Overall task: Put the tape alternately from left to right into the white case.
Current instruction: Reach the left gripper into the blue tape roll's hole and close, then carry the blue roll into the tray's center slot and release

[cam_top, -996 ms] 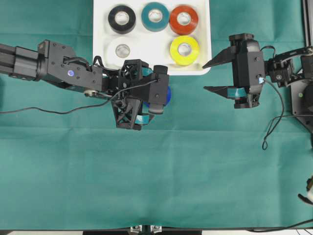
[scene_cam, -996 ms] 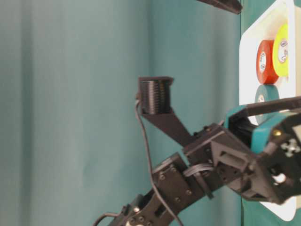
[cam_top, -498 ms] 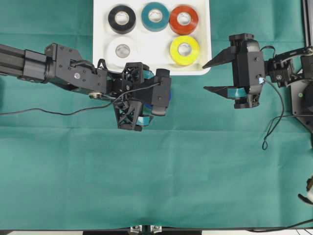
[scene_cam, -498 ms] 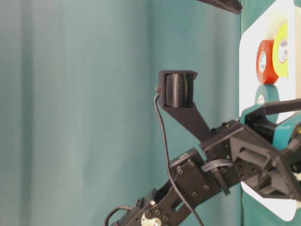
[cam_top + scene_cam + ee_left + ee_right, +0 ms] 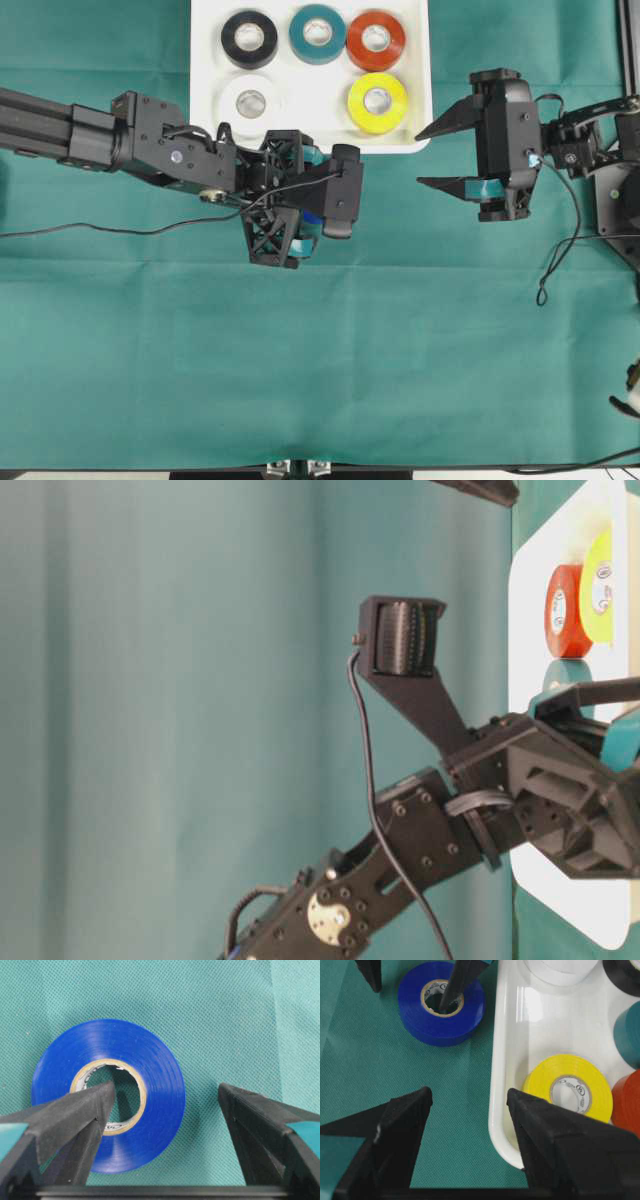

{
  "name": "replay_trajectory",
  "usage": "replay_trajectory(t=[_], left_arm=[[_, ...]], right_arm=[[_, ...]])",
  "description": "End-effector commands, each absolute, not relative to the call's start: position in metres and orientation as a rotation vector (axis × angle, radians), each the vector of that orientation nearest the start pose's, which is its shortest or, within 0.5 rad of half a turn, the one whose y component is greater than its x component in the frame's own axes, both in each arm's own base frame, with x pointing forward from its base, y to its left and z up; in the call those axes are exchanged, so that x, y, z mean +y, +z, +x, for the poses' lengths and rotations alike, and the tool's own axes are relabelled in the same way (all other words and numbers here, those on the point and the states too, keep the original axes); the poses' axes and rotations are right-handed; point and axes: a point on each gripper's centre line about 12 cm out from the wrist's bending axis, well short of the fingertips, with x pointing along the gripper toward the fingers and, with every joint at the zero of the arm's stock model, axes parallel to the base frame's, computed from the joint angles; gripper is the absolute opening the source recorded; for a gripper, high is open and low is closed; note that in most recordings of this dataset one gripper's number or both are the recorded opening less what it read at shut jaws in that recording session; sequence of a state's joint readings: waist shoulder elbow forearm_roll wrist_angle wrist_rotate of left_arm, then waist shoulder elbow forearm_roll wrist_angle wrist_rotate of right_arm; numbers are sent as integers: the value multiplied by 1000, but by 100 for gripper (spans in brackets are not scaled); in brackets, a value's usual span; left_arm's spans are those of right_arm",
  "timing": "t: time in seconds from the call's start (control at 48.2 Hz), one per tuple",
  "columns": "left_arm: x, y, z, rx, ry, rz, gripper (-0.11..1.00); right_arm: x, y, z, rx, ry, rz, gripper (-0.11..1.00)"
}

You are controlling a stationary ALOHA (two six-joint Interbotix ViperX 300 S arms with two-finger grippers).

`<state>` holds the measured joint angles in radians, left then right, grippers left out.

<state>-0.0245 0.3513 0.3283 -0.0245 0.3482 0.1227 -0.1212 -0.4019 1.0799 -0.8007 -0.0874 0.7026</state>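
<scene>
Blue tape (image 5: pixel 107 1095) lies flat on the cloth, right under the left gripper (image 5: pixel 165 1110). Its jaws are spread wide, holding nothing: one finger dips into the hole, the other sits outside the roll. The right gripper (image 5: pixel 455 155) waits farther off, spread too.

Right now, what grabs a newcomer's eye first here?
The blue roll lying on the green cloth just outside the white case, with the open left claw straddling it, one finger in its core. Next, five bright rolls already sit inside the case; the right claw hangs open beside it.
</scene>
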Motion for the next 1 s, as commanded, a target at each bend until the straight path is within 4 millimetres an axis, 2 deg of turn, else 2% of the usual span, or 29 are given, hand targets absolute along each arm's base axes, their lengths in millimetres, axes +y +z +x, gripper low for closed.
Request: replay_trajectory(t=[0.0,0.291,0.394,0.457,0.623,0.706,0.747,0.975], left_arm=[[-7,110,459,1014,-69,92,65],[-5,113,464,1021,-66,89,65],[-5,113,463,1032,-68,90,61],[-5,114,463,1034,-68,90,54],[-5,113,462,1050,-70,91,11],[-5,114,461,1054,-70,91,0],[-5,113,461,1057,-69,90,-3],[-5,120,461,1041,-68,90,-3]], right_arm=[[-24,174,268,598,-22,-30,69],[-23,172,266,604,-22,-29,69],[-23,172,266,604,-22,-29,69],[-23,172,266,604,-21,-28,69],[-23,172,266,604,-22,-28,69],[-23,172,266,604,-22,-29,69],[-23,172,266,604,-22,-28,69],[-23,172,266,606,-23,-26,69]])
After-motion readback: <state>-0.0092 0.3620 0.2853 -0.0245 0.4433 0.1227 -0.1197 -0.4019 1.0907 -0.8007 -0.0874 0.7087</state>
